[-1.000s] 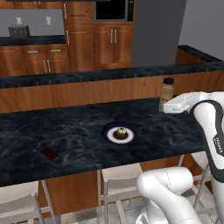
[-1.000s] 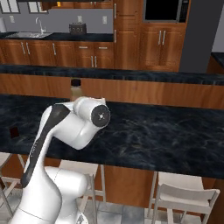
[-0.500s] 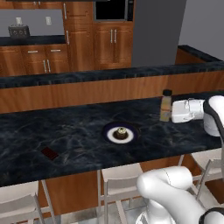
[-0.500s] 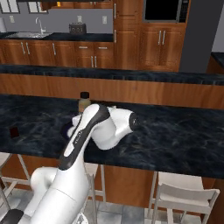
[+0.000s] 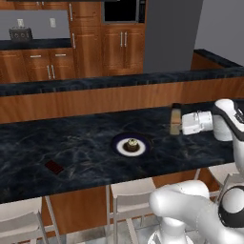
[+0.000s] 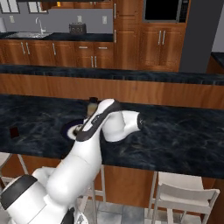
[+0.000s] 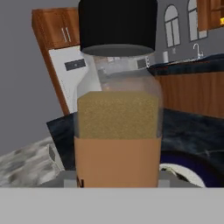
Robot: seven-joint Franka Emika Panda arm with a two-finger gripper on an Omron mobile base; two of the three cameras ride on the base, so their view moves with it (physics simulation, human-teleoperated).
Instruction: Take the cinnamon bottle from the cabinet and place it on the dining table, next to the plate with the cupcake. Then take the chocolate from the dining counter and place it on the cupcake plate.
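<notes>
In my pincer the cinnamon bottle [image 7: 117,131] showed tan powder under a black cap, the dining table [image 5: 86,152] lay black-marbled, and the plate [image 5: 130,144] was white, dark-rimmed.

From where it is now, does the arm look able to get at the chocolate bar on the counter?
Probably not yet: the gripper is shut on the cinnamon bottle, and the chocolate lies far across the countertop, beyond the plate.

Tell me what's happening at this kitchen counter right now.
The white robot arm is holding the cinnamon bottle upright in its pincer, just above or on the black marbled dining table, to the right of the plate with the cupcake. The chocolate lies untouched further left on the same countertop, so that step is not yet done.
</notes>
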